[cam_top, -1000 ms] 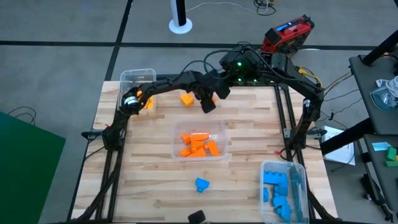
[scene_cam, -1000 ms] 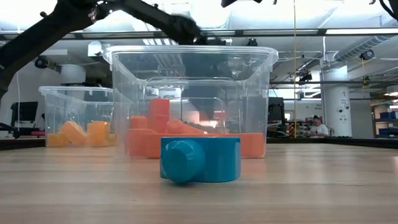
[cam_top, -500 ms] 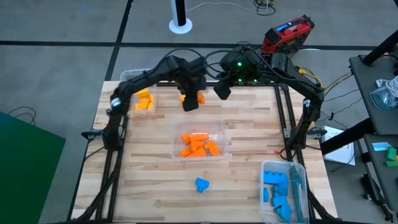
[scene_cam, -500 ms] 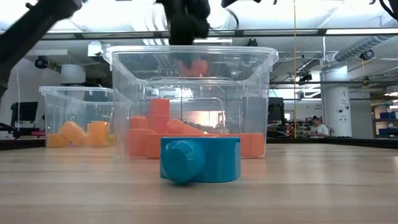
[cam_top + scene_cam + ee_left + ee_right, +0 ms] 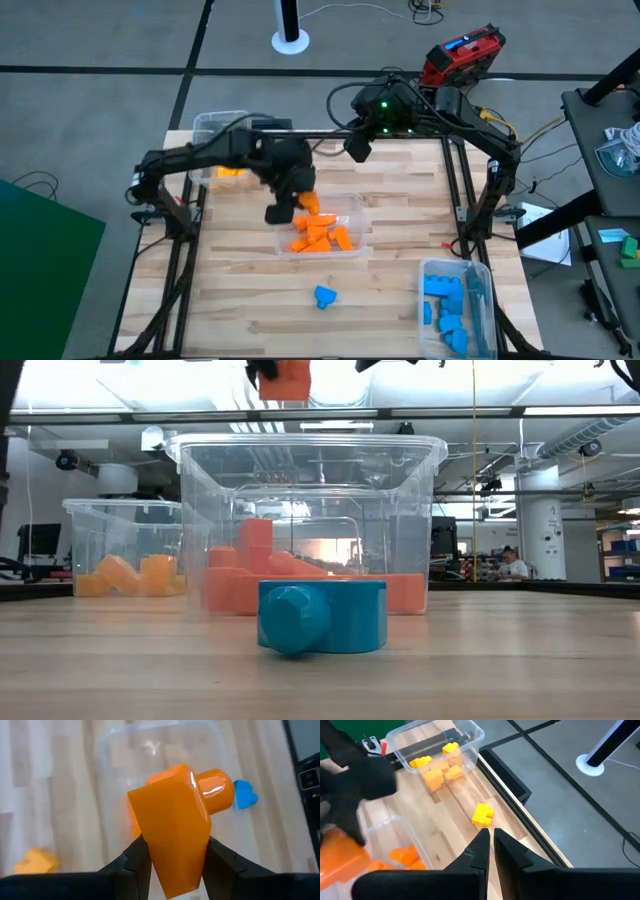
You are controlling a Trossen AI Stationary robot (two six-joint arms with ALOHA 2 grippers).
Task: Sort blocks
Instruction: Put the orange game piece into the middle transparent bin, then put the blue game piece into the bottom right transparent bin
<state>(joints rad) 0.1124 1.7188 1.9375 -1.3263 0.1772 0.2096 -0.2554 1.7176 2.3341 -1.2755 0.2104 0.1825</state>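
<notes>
We hold orange block [image 5: 172,837] clamped in left end effector [image 5: 172,857] above middle bin's [image 5: 356,212] 10 o'clock corner. Next: release inside. Right end effector [image 5: 490,842] nearly shut, empty, waits at desk's [image 5: 400,290] 12 o'clock edge.

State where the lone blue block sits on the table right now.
In the high view the blue block lies on bare wood near the front edge, just in front of the orange bin and left of the blue bin.
</notes>
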